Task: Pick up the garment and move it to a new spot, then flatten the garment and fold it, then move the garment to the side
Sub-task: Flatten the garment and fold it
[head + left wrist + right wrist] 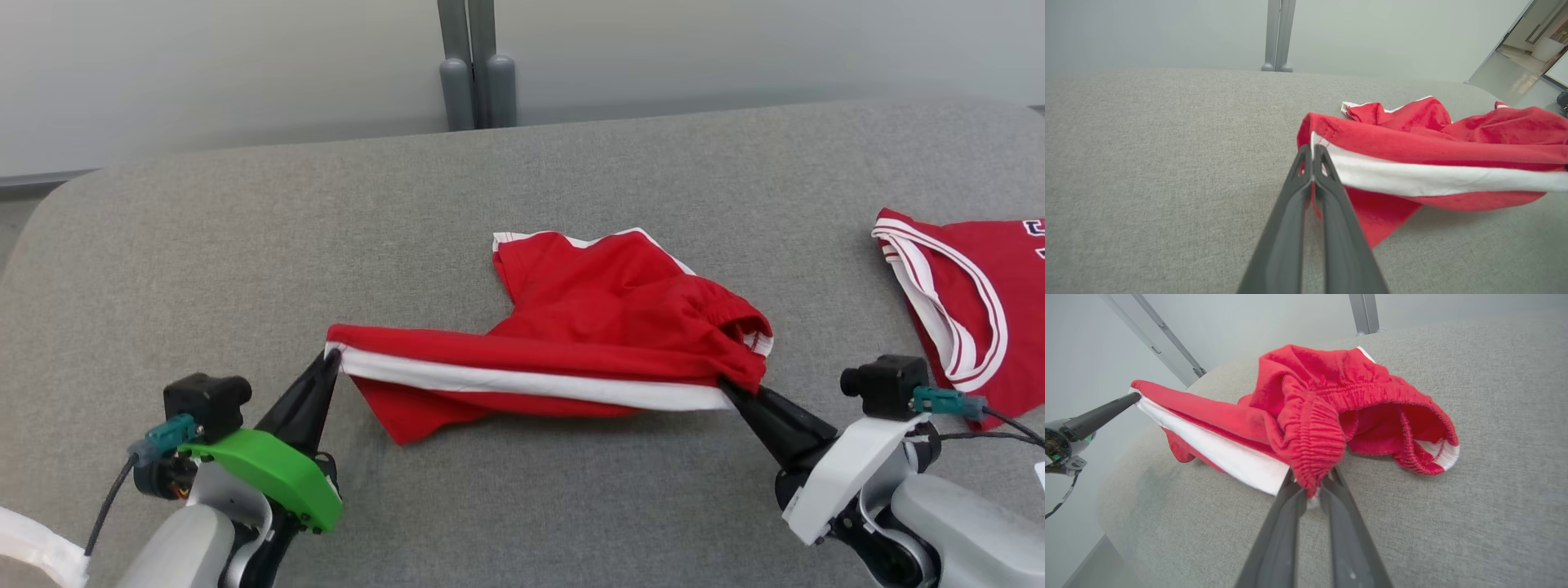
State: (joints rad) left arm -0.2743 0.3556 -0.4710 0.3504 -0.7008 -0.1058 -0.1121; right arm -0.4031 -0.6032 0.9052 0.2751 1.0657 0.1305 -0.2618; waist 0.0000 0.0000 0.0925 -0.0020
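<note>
The garment [588, 327] is a pair of red shorts with a white side stripe, bunched in the middle of the grey cushioned surface [245, 245]. My left gripper [331, 357] is shut on the hem corner at its left end, seen close up in the left wrist view as the gripper [1312, 149] pinching the garment [1412, 155]. My right gripper [727, 385] is shut on the elastic waistband at the right end; the right wrist view shows that gripper [1310, 488] clamping gathered fabric of the garment [1323, 400]. The striped edge stretches between both grippers, slightly raised.
A second red garment with white trim [963, 302] lies at the right edge of the surface. A grey post [478, 73] stands behind the far edge, against a pale wall. Bare grey surface spreads to the left and front of the shorts.
</note>
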